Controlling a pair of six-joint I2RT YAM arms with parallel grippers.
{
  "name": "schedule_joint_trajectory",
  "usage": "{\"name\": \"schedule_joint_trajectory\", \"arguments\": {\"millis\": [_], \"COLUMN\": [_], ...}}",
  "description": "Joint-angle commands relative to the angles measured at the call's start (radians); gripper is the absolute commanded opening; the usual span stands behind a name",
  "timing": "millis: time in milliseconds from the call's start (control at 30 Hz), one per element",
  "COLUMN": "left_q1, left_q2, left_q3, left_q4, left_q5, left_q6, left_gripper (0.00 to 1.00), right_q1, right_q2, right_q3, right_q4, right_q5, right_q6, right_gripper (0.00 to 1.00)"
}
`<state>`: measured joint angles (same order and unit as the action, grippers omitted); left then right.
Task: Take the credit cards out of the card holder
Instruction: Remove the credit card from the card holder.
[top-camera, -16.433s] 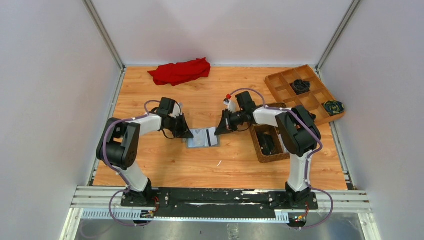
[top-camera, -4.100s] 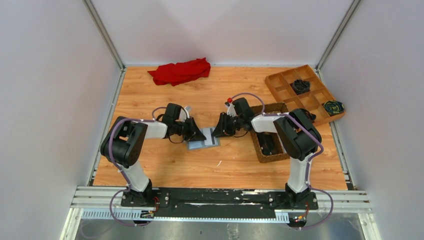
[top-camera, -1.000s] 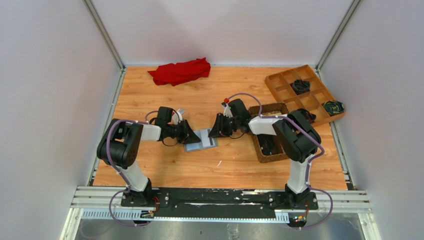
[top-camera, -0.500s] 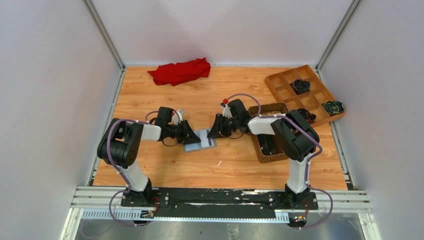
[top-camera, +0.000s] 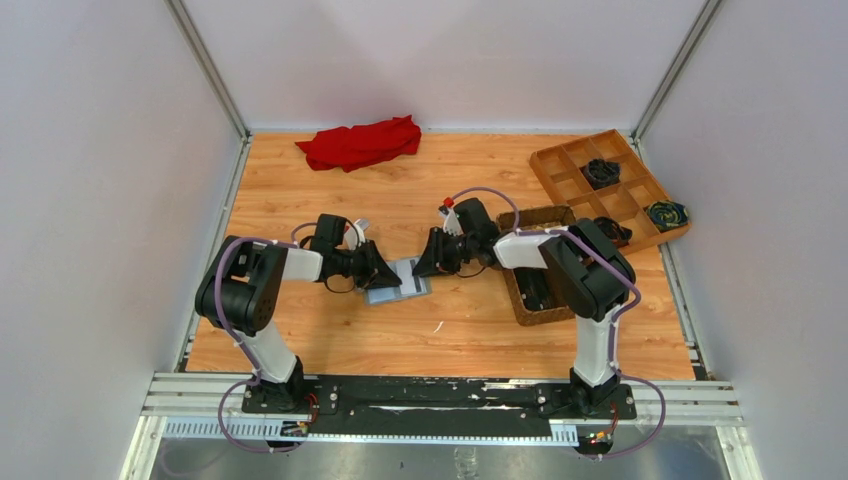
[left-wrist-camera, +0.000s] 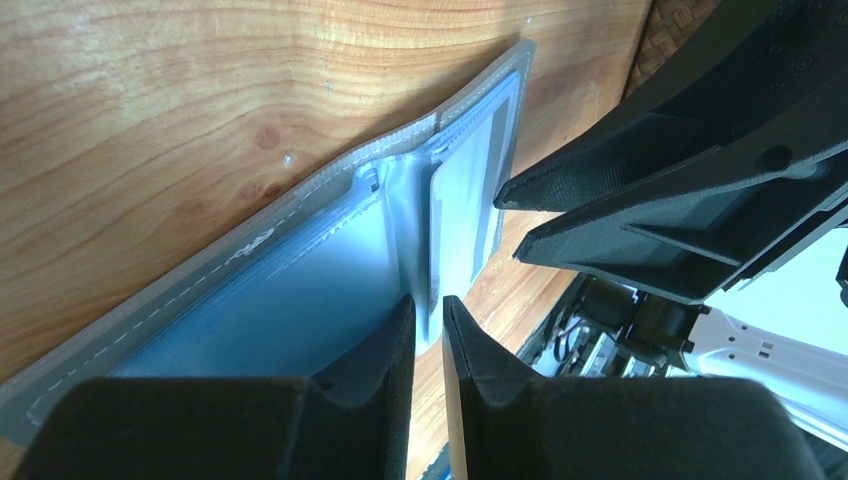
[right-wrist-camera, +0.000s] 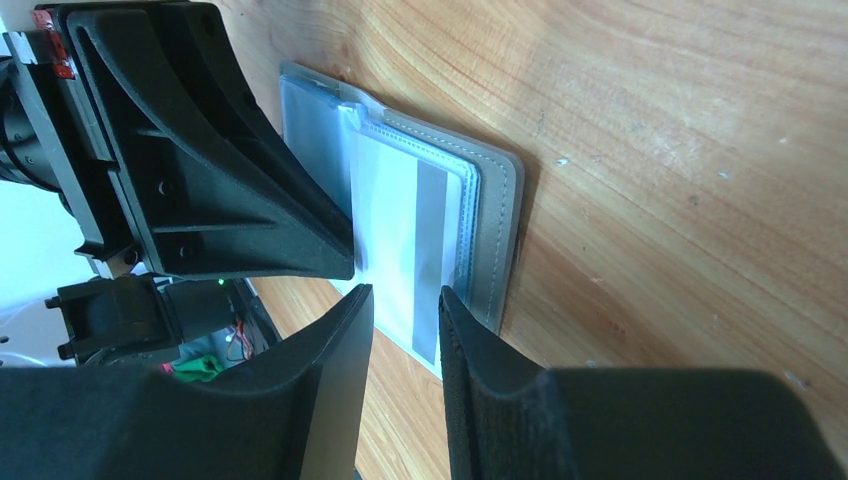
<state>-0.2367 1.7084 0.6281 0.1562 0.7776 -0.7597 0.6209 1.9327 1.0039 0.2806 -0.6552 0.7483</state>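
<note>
**Card on its way out:** a grey wallet (top-camera: 398, 282) lies open on the wooden table (top-camera: 330, 335), midway between two robot arms that meet over it tip to tip. A pale card (right-wrist-camera: 400, 235) with a grey stripe lies within the wallet's right half, its free edge at the fold, partly clear of its pocket. No second card can be made out.

The right gripper (right-wrist-camera: 403, 295) points at the outer part of that half with its jaws a little apart, and nothing looks clamped between them. The left gripper (left-wrist-camera: 427, 305) sits low at the wallet's fold with its jaws almost together. The card's free edge runs to the slit between them, but whether it is pinched cannot be told.

The step in hand looks to be drawing this card free. To do it well, the left jaws should close on the exposed end of the card alone, short of the stitched lip of the pocket. The pull should then run flat and straight along the line of the pocket, since lifting or twisting would likely wedge the card in the plastic. The right gripper needs to pin the wallet firmly. If the wallet slides along with the card, the pull achieves nothing. The two tips are close together, so a slow, short stroke is the safer course.
</note>
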Motion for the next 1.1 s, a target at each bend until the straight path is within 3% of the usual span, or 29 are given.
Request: {"name": "schedule_joint_trajectory", "arguments": {"millis": [0, 267, 533, 1067], "left_q1": [0.008, 0.008, 0.008, 0.050], "left_q2": [0.017, 0.021, 0.017, -0.024], "left_q3": [0.010, 0.011, 0.010, -0.054], "left_q4": [0.004, 0.004, 0.010, 0.038], "left_q5": [0.005, 0.007, 0.012, 0.013], "left_q6": [0.002, 0.000, -0.003, -0.034], "left_gripper": [0.19, 0.16, 0.00, 0.00], "right_q1": [0.027, 0.032, 0.032, 0.022], "right_q2": [0.039, 0.045, 0.055, 0.057], "right_q3": [0.016, 0.024, 0.023, 0.007], "right_q4": [-0.017, -0.015, -0.014, -0.041], "right_q5": [-0.006, -0.012, -0.011, 0.018], "right_q6": [0.005, 0.007, 0.007, 0.000], "right_gripper": [0.35, 0.35, 0.35, 0.35]}}
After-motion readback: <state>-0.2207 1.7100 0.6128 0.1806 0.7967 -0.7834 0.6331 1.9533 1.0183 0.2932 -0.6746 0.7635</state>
